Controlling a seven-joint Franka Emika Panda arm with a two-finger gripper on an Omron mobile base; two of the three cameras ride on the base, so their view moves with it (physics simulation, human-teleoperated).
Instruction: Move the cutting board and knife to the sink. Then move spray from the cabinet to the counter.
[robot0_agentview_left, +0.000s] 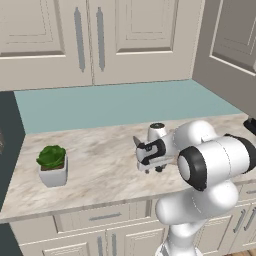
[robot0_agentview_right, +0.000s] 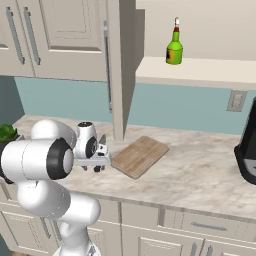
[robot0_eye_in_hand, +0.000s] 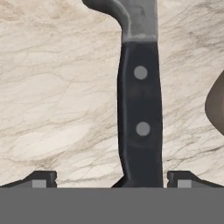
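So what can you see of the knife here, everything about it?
The knife has a black handle with two grey rivets and a dull silver blade that runs out of the hand view's top. It lies between the claw's spread fingertips, over the marble counter. They don't touch it.

Illumination is even and diffuse in all three views; no distinct light source is identifiable. Both base views are bright, with no glare or blown highlights. The arm's white shells show soft shading only. In the right base view, a mild shadow falls on the counter (robot0_agentview_right: 200, 170) beneath the cutting board (robot0_agentview_right: 139, 156), at centre. In the hand view the knife (robot0_eye_in_hand: 139, 109) is rendered sharp at centre, its handle rivets crisp; a dark clear-edged patch at the right edge is possibly the cutting board's corner. The marble veining appears slightly soft, low-resolution texture. No edge distortion or motion blur noted.
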